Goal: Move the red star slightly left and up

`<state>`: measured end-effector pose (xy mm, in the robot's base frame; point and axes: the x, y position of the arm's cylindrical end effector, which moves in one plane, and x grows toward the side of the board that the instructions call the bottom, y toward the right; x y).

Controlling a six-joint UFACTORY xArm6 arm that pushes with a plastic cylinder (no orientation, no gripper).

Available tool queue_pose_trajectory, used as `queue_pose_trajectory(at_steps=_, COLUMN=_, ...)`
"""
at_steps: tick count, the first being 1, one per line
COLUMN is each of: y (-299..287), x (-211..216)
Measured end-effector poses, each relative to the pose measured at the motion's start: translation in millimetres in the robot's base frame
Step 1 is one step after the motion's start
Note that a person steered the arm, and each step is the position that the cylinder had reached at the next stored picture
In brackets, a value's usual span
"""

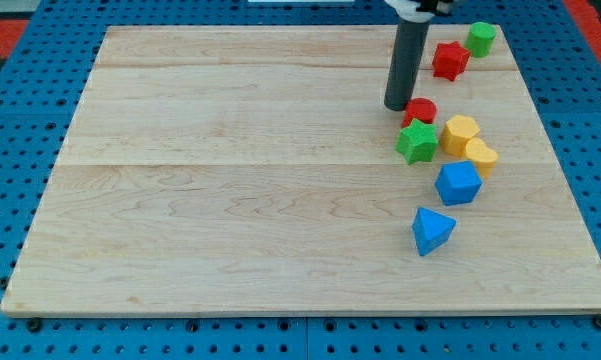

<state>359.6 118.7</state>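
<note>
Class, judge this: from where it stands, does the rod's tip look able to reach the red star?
Probably yes. My tip sits left of and below the red star, with bare board between them.

Our rod (408, 60) ends just below the view's top edge, so we see only a bit of the arm above it, and our tip (397, 106) sits so close to the small red block (419, 110) that we cannot tell whether they touch. That red block is partly covered by the green star (417, 141) in front of it, and its shape is perhaps a cylinder. The lower yellow block (481, 156) is slightly hidden behind the blue block (458, 183), but its shape is clearly a heart.
</note>
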Motion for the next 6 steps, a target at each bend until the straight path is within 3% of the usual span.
queue_pose_trajectory(at_steps=1, y=0, x=2)
queue_pose_trajectory(at_steps=2, y=42, x=-31)
queue_pose_trajectory(at_steps=4, y=117, x=-36)
queue_pose_trajectory(at_steps=5, y=130, x=-59)
queue_pose_trajectory(at_steps=6, y=96, x=-79)
